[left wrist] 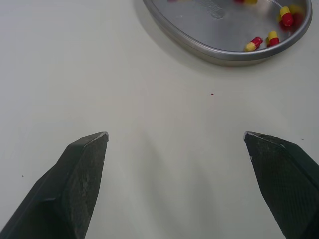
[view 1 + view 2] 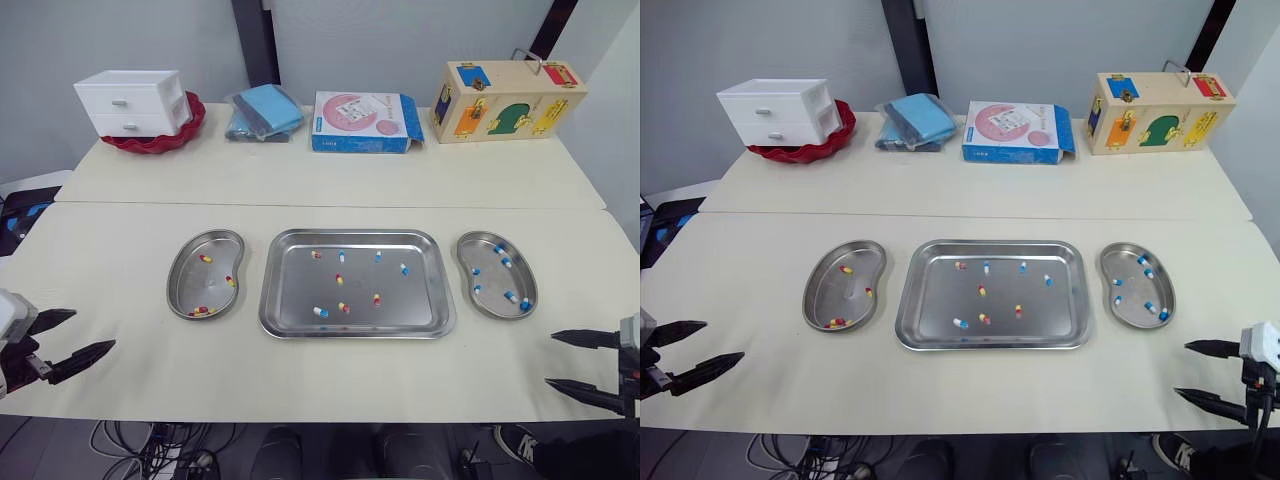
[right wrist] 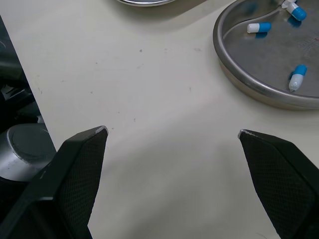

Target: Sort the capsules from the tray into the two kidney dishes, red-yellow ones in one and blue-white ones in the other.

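1. The left gripper [image 2: 92, 330] hovers over the near-left edge of the table [image 2: 120, 250]. Its two black fingers are spread wide and hold nothing. In the left wrist view the fingertips [image 1: 92, 149] sit apart above bare tabletop, short of the dish rim.
2. The left kidney dish [image 2: 176, 296] lies just left of the tray, not touching it. It holds red-yellow capsules [image 2: 205, 258]: one near its far end, one by the edge nearest the tray and a small cluster at its near end.
3. The tray [image 2: 300, 290] lies flat at the centre of the table, between the two dishes. Loose capsules are scattered across its floor, a mix of red-yellow ones and blue-white capsules [image 2: 320, 312], none of them touching.
4. The right kidney dish [image 2: 493, 280] lies just right of the tray. It holds only blue-white capsules, spread along its length.
5. The right gripper [image 2: 550, 359] hovers over the near-right edge of the table, near the right dish but clear of it. Its fingers are spread wide and empty.
6. Along the far side of the table, well apart from the tray, stand a white drawer unit [image 2: 135, 102] on a red bowl [image 2: 150, 143], a blue packet [image 2: 265, 112], a blue box [image 2: 362, 122] and a wooden box [image 2: 508, 101].
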